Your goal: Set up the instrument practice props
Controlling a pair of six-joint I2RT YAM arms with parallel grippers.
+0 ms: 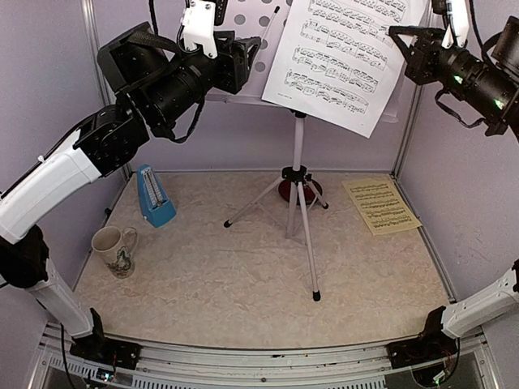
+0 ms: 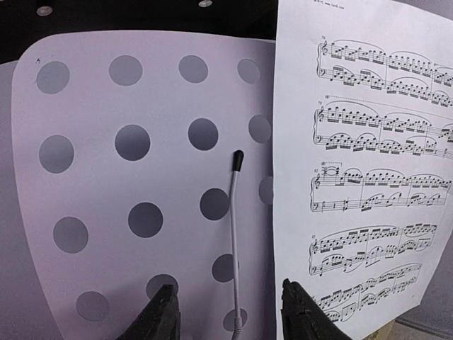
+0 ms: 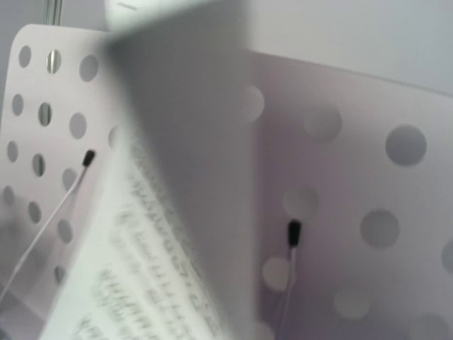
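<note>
The white perforated music stand (image 1: 251, 20) stands on its silver tripod (image 1: 298, 203) at mid-table. A white music sheet (image 1: 340, 65) hangs tilted over the right half of the stand's desk. My right gripper (image 1: 401, 36) is at the sheet's right edge and shut on it. In the right wrist view the sheet (image 3: 141, 248) fills the foreground, blurred, and hides my fingers. My left gripper (image 2: 230, 315) is up at the desk (image 2: 141, 177), open, its fingers on either side of a thin wire page holder (image 2: 236, 241). The yellow music sheet (image 1: 381, 205) lies flat at the right. The blue metronome (image 1: 154, 196) stands at the left.
A white patterned mug (image 1: 113, 250) sits near the front left. A red plate (image 1: 285, 190) lies behind the tripod's hub. The tripod's legs spread toward the front and left. Pale lavender walls close in the table on three sides.
</note>
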